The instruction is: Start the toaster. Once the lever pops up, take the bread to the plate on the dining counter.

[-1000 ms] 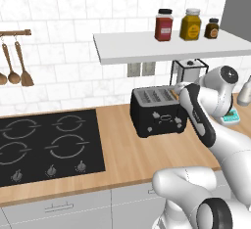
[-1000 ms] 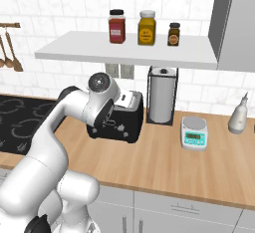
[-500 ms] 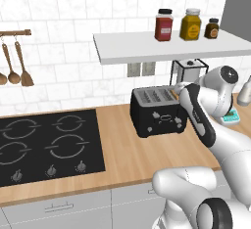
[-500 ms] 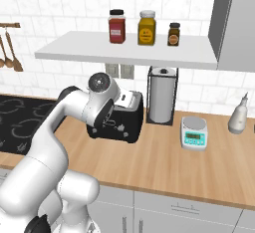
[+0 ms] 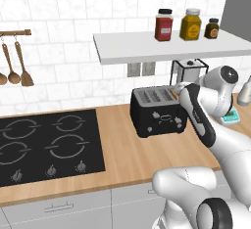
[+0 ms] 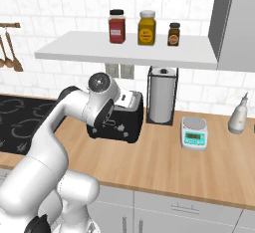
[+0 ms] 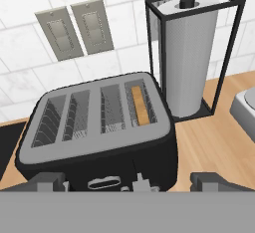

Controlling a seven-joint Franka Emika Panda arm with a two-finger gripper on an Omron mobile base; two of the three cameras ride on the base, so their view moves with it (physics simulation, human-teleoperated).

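Left base view: we see the toaster (image 5: 158,111) standing on the wood counter (image 5: 122,149), right of the hob (image 5: 49,147), with the arm reaching over its right end. Right base view: the arm partly covers the toaster (image 6: 121,122), just left of the paper towel holder (image 6: 162,95). Hand view: the tool (image 7: 127,182) hangs over the toaster's front, fingers wide apart, gripping nothing; the bread (image 7: 140,105) sits in the rightmost slot.

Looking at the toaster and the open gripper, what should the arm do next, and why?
Probably hold still and wait for the lever to pop up, as it is already down. The bread sits down in the slot nearest the paper towel holder, and the fingertips hang above the front edge, touching nothing.
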